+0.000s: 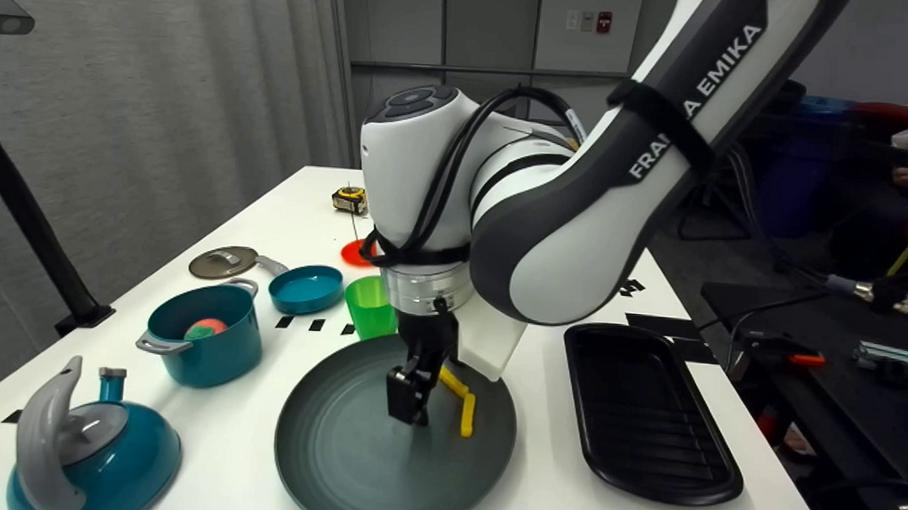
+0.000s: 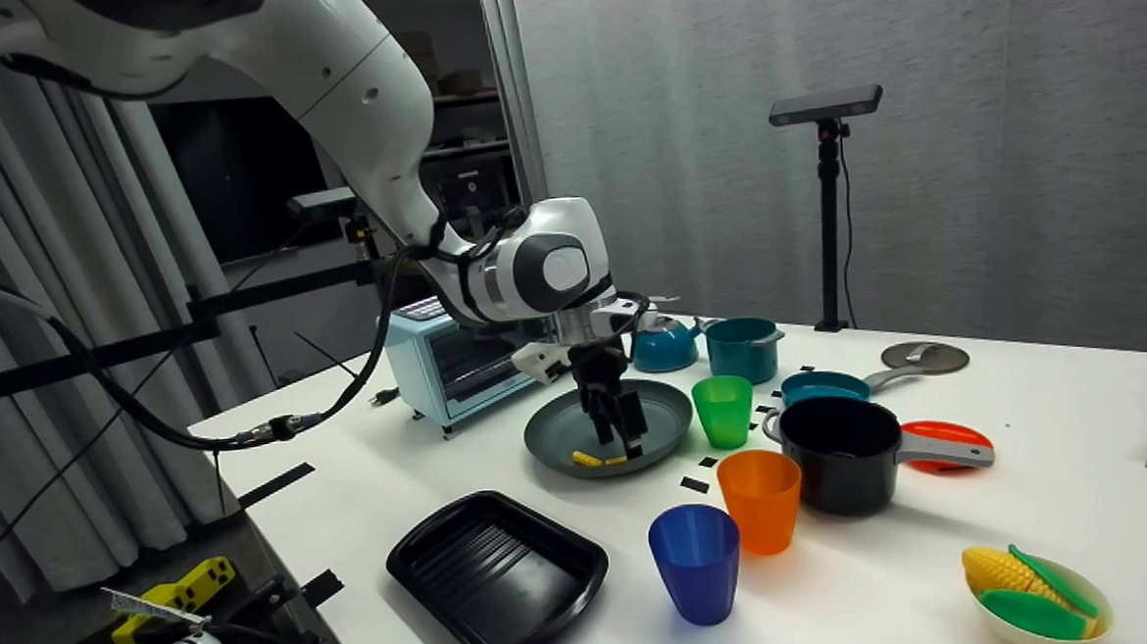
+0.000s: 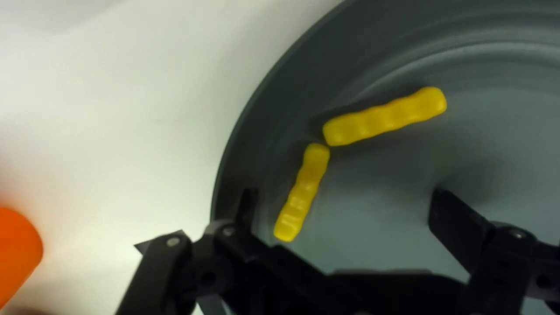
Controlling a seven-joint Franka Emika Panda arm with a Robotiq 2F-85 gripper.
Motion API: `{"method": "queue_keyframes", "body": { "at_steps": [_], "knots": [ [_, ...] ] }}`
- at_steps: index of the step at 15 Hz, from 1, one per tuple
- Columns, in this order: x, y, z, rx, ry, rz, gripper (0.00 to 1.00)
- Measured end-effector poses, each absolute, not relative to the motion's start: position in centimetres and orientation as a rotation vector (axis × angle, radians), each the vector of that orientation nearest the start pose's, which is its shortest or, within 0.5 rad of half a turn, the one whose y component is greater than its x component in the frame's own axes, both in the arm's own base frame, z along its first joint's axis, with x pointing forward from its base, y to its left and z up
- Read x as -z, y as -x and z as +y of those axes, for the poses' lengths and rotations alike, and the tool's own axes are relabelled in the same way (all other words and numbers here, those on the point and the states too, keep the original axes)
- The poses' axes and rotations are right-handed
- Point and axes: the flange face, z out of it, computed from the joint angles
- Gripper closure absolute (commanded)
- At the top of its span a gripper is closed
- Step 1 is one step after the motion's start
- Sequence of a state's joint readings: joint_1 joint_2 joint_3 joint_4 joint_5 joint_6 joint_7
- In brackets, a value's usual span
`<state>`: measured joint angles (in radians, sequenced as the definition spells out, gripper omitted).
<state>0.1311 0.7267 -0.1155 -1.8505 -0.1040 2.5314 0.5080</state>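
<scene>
The white worktop (image 2: 366, 480) spreads beneath the end effector (image 3: 343, 203), whose jaws stand wide apart. Directly under it sits a dark gray plate (image 1: 351, 436). Right of the end effector in an exterior view, beyond the plate's rim, lies a black ridged baking tray (image 1: 652, 413). Near the end effector, just beside the plate, stands a translucent green tumbler (image 2: 724, 414). On the plate, one yellow crinkle-cut fry (image 3: 302, 192) lies close to the end effector, a second fry (image 3: 385, 117) slightly farther, ends almost touching.
</scene>
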Motion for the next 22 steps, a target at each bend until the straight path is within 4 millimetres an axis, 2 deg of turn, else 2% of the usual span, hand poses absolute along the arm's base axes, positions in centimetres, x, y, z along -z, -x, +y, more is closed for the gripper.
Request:
{"method": "queue_keyframes", "body": {
  "at_steps": [1,7,11,12,13,16,19,22],
  "knots": [
    [-12.6,-63.0,1.9,-0.012,3.225,0.606,0.26],
    [-12.8,-63.3,3.9,0.023,3.215,0.564,0.73],
    [-13.2,-63.5,3.7,0.04,3.212,0.571,0.99],
    [-13.3,-63.6,3.5,0.043,3.213,0.575,0.99],
    [-13.4,-63.7,3.3,0.048,3.213,0.58,0.95],
    [-13.3,-63.8,2.2,0.051,3.214,0.606,0.95],
    [-13.7,-64.1,0.5,0.065,3.217,0.645,0.95],
    [-14.8,-65.1,-1.3,0.11,3.213,0.686,0.95]
  ]
}}
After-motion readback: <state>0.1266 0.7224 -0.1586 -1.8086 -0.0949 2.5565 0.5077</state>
